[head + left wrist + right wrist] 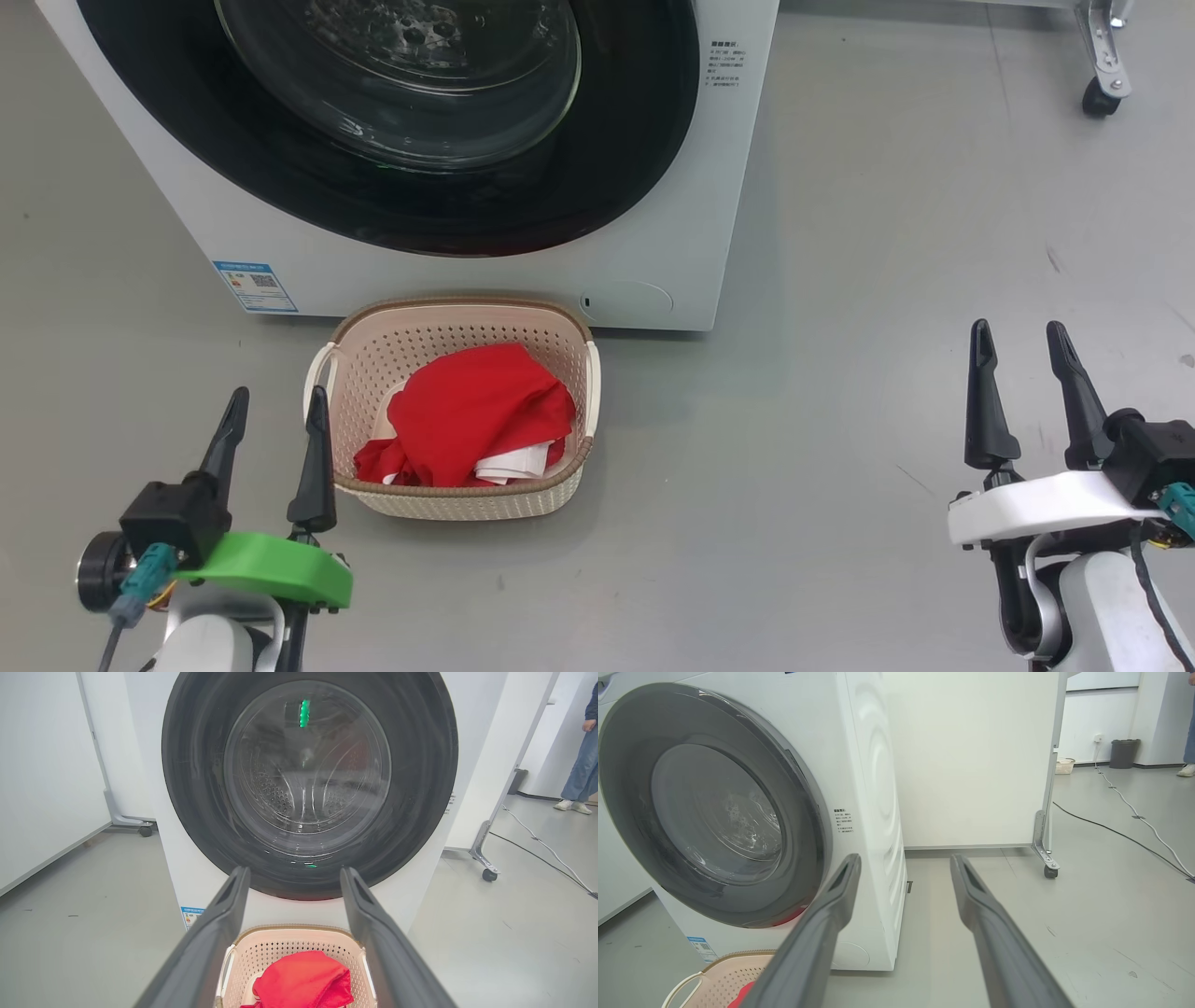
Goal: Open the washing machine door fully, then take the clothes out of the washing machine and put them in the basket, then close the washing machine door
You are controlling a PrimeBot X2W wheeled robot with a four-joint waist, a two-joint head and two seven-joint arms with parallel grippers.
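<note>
We are holding the left gripper, just beside the basket, and the right gripper, well apart, spread wide and gripping nothing. The clothes are lying in the basket before the washing machine; the washing machine door is sitting shut.

Indoor test lab.
Bare grey floor, white partitions on castors, a loose cable, a washer before them.

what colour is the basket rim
Brown, woven-look, around the cream perforated plastic basket; best in the head view.
</note>
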